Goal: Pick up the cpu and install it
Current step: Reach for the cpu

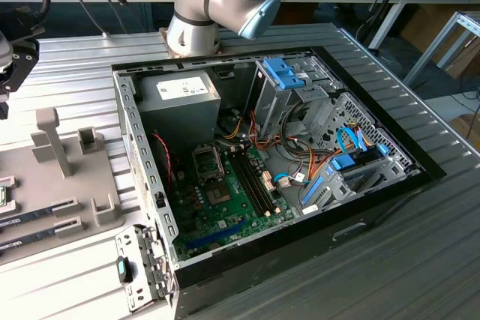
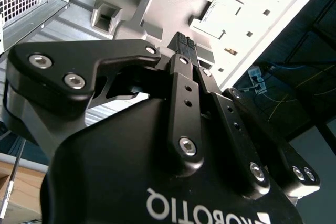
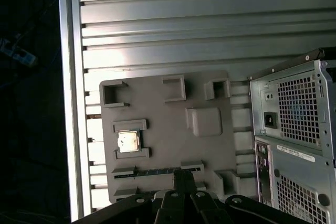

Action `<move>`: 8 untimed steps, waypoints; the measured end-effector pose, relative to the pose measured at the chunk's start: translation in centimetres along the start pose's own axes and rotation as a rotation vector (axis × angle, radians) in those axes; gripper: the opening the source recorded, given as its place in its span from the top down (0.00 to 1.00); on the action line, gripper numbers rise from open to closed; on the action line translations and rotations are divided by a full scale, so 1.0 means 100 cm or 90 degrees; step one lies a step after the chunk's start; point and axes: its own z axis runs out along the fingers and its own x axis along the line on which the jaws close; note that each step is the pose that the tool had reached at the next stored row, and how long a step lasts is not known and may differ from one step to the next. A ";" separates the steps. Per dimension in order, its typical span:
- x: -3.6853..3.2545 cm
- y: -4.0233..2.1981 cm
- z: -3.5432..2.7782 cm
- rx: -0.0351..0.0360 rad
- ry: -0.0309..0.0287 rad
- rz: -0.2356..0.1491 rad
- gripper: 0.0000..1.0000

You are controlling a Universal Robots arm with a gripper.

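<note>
Cpu (image 3: 128,141): silvery square, seated in a bracketed recess of the grey fixture plate (image 3: 210,150) on the ribbed worktop (image 3: 157,24). Tool (image 3: 184,173): fingers pressed together, empty, above the plate. In the exterior view, the plate lies at 9 o'clock of the open computer case (image 1: 375,211).

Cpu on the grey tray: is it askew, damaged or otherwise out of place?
Nothing stands out. In the first wrist view the cpu lies flat and square in its holder on the tray, silvery top up.
</note>
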 end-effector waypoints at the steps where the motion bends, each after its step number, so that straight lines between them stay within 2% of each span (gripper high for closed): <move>1: 0.0003 -0.0001 0.0002 0.0000 0.0000 0.000 0.89; 8: 0.0015 -0.0004 0.0016 0.0000 0.0000 0.000 0.89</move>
